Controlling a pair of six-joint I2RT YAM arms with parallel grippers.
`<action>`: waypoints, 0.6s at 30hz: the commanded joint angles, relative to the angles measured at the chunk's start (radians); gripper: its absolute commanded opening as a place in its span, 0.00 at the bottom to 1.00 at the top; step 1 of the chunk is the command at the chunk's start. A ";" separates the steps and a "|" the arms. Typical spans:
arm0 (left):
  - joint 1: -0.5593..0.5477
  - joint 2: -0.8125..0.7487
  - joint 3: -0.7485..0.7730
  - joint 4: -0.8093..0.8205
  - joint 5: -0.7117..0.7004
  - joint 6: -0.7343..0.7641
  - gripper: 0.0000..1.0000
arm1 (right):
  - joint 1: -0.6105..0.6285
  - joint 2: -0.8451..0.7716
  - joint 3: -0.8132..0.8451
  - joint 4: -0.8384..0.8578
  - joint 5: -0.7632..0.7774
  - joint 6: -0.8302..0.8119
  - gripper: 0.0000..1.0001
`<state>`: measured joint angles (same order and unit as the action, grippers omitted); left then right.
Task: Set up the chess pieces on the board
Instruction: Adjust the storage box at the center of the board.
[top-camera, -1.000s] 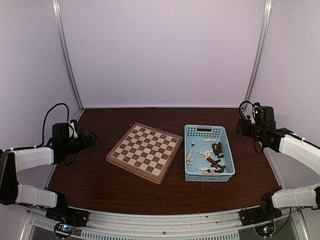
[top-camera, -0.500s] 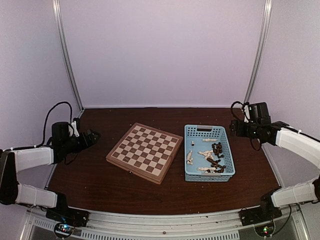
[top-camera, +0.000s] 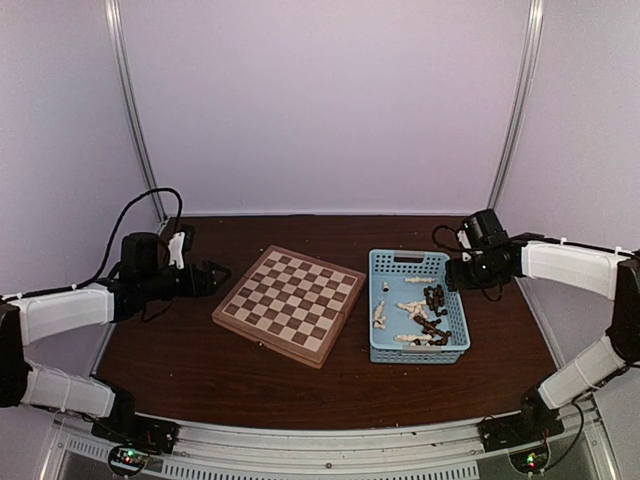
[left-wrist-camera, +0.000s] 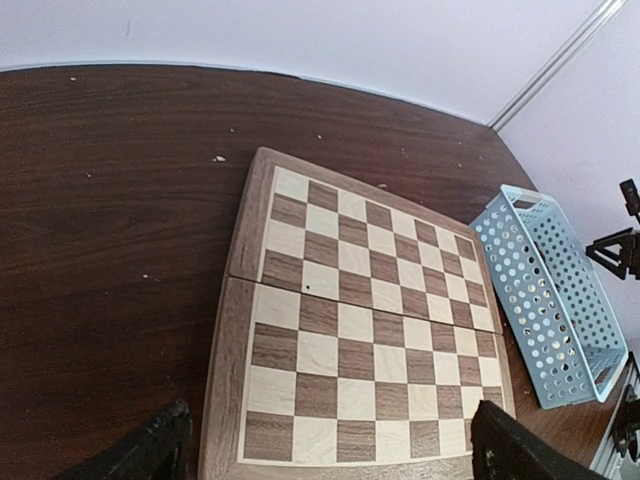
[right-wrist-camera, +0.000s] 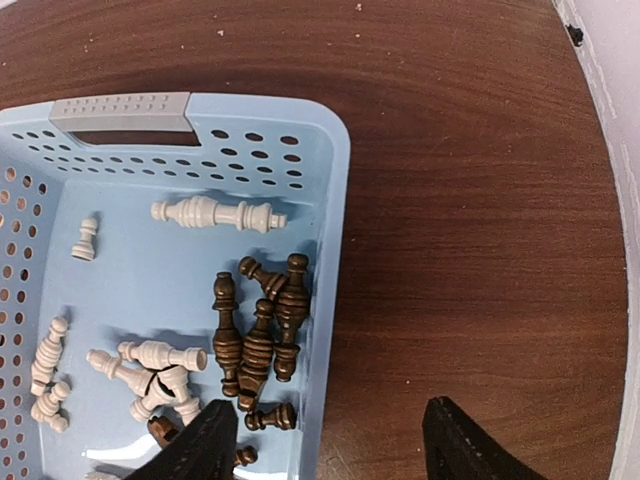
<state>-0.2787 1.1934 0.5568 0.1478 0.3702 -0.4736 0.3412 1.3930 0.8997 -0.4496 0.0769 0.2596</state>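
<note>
Chessboard (top-camera: 289, 304): centre of dark wooden table (top-camera: 180, 370), set at a slight angle.
Chess pieces (right-wrist-camera: 255, 330): cream and dark brown, loose in light-blue perforated basket (top-camera: 373, 310), just right of the chessboard.
Left gripper (top-camera: 218, 275): jaws wide, holding nothing, near the chessboard's left corner.
Right gripper (right-wrist-camera: 325, 440): jaws wide, holding nothing, over the basket's right rim.

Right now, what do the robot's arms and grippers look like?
The left arm and right arm have white tubular links and black joints. The left gripper and right gripper are black, two-fingered. Black cables loop off each wrist.
</note>
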 joint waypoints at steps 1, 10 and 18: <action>-0.018 -0.018 0.024 -0.026 -0.023 0.062 0.98 | 0.000 0.078 0.064 -0.031 0.028 -0.015 0.63; -0.036 -0.011 0.029 -0.031 -0.020 0.073 0.98 | -0.002 0.235 0.184 -0.069 0.031 -0.108 0.39; -0.055 0.014 0.050 -0.023 -0.023 0.071 0.98 | -0.002 0.334 0.319 -0.046 -0.017 -0.311 0.21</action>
<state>-0.3218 1.1912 0.5705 0.0971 0.3542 -0.4164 0.3397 1.7107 1.1698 -0.5331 0.0814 0.0994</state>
